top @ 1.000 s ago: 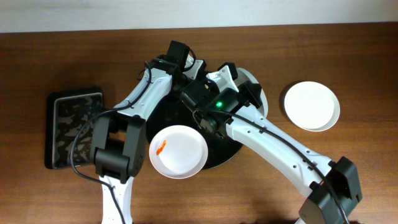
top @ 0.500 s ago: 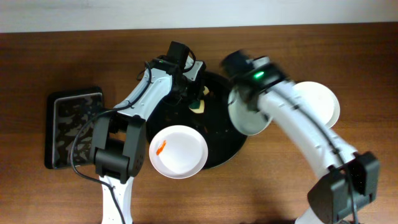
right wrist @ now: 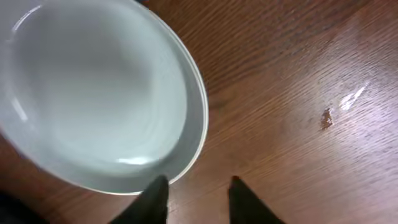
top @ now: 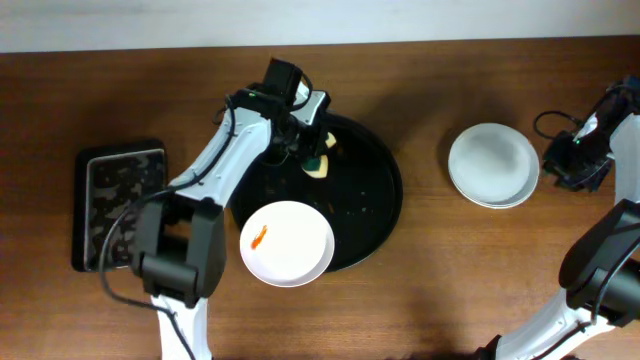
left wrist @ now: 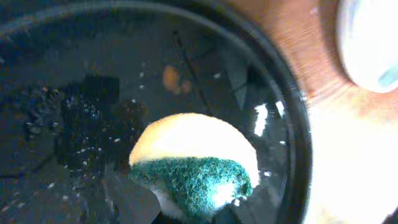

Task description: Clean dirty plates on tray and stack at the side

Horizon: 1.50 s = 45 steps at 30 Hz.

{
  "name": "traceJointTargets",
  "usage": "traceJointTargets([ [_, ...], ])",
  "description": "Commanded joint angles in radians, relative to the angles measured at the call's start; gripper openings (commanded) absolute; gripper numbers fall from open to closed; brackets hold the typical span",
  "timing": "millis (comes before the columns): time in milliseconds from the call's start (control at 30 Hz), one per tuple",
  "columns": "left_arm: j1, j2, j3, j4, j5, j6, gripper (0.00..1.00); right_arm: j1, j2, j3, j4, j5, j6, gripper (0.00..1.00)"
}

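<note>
Over tray [top: 375,210], L end effector [top: 316,155] grips sponge [left wrist: 193,168] w/ smeared plate [top: 287,243] nearby; R end effector [right wrist: 198,200] released beside stacked plates [top: 493,165].

Glossy black tray [top: 372,196] (speckled with droplets), smooth white plates [right wrist: 93,81], rough green-backed sponge [left wrist: 193,180], wood-grain table [right wrist: 298,74]

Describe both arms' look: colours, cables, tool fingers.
Both arms: white link shells, black joint housings. Left arm carries a thin black cable looping off its lower links; right arm has a black cable loop near the wrist. Right tool shows two plain black tapered fingers.
</note>
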Motion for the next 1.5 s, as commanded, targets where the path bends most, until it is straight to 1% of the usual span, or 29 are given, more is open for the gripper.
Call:
traceJointTargets([
  [0,0.006,-0.105,0.021,-0.035,-0.043,0.021,0.0,-0.004,-0.023,-0.001,-0.01,-0.047,-0.014,0.52],
  [67,0.006,-0.147,0.021,-0.101,-0.16,0.02,0.0,0.038,-0.162,-0.002,-0.021,-0.185,-0.095,0.55],
  [133,0.027,-0.221,0.021,-0.17,-0.18,0.02,0.0,0.168,-0.328,-0.002,-0.026,-0.216,-0.119,0.59],
  [167,0.06,-0.272,0.021,-0.209,-0.182,0.02,0.0,0.288,-0.414,-0.001,-0.031,-0.215,-0.119,0.62],
  [200,0.104,-0.308,0.021,-0.246,-0.197,0.019,0.0,0.367,-0.446,-0.002,-0.037,-0.215,-0.119,0.65],
  [267,0.247,-0.341,0.021,-0.352,-0.363,0.005,0.0,0.561,-0.449,-0.003,-0.079,-0.204,-0.115,0.66],
  [300,0.371,-0.341,-0.003,-0.393,-0.461,0.005,0.0,0.648,-0.428,-0.005,-0.099,-0.204,-0.115,0.66],
  [333,0.421,-0.341,-0.023,-0.385,-0.487,0.005,0.0,0.689,-0.411,-0.007,-0.1,-0.204,-0.115,0.66],
  [400,0.551,-0.339,-0.154,-0.268,-0.564,0.005,0.0,0.785,-0.355,-0.02,-0.106,-0.204,-0.115,0.64],
  [467,0.657,-0.339,-0.371,-0.062,-0.588,0.005,0.0,0.899,-0.265,-0.062,-0.109,-0.204,-0.102,0.49],
  [533,0.687,-0.336,-0.499,0.087,-0.588,0.013,0.0,0.974,-0.201,-0.07,-0.108,-0.205,0.039,0.51],
  [600,0.687,-0.316,-0.587,0.194,-0.591,0.021,0.01,1.043,-0.173,-0.072,-0.108,-0.208,0.09,0.53],
  [667,0.687,-0.292,-0.625,0.264,-0.642,0.021,0.11,1.074,-0.174,-0.072,-0.107,-0.208,0.097,0.53],
  [700,0.687,-0.279,-0.642,0.299,-0.649,0.021,0.36,1.081,-0.174,-0.072,-0.104,-0.208,0.097,0.53],
  [733,0.687,-0.274,-0.642,0.301,-0.649,0.021,0.47,1.082,-0.174,-0.072,-0.1,-0.208,0.097,0.53],
  [767,0.687,-0.283,-0.625,0.293,-0.649,0.022,0.5,1.082,-0.174,-0.072,-0.1,-0.208,0.096,0.53],
  [800,0.687,-0.293,-0.597,0.275,-0.649,0.032,0.5,1.082,-0.174,-0.072,-0.1,-0.208,0.096,0.53],
  [833,0.687,-0.303,-0.57,0.267,-0.648,0.063,0.39,1.082,-0.174,-0.072,-0.098,-0.208,0.096,0.53],
  [867,0.687,-0.304,-0.565,0.266,-0.647,0.064,0.19,1.082,-0.174,-0.072,-0.094,-0.208,0.096,0.53],
  [900,0.687,-0.296,-0.574,0.271,-0.64,0.065,0.06,1.082,-0.174,-0.072,-0.092,-0.208,0.097,0.53],
  [933,0.687,-0.277,-0.592,0.309,-0.641,0.065,0.0,1.082,-0.174,-0.072,-0.092,-0.208,0.097,0.53],
  [1133,0.687,-0.139,-0.604,0.323,-0.608,0.065,0.0,1.082,-0.174,-0.072,-0.093,-0.208,0.097,0.53],
  [1167,0.687,-0.144,-0.583,0.299,-0.565,0.077,0.0,1.082,-0.174,-0.072,-0.093,-0.208,0.096,0.53],
  [1233,0.685,-0.185,-0.467,0.142,-0.557,0.087,0.01,1.082,-0.174,-0.072,-0.093,-0.208,0.097,0.53],
  [1267,0.685,-0.216,-0.401,0.049,-0.557,0.082,0.18,1.082,-0.174,-0.072,-0.093,-0.208,0.097,0.53],
  [1300,0.685,-0.237,-0.37,-0.007,-0.557,0.047,0.3,1.082,-0.174,-0.072,-0.093,-0.208,0.096,0.53],
  [1333,0.687,-0.251,-0.364,-0.048,-0.557,-0.01,0.34,1.082,-0.174,-0.072,-0.093,-0.208,0.096,0.54],
  [1400,0.687,-0.252,-0.375,-0.127,-0.516,-0.087,0.33,1.082,-0.174,-0.072,-0.092,-0.208,0.096,0.54],
  [1467,0.687,-0.25,-0.432,-0.103,-0.52,-0.1,0.33,1.081,-0.174,-0.072,-0.092,-0.208,0.097,0.54],
])
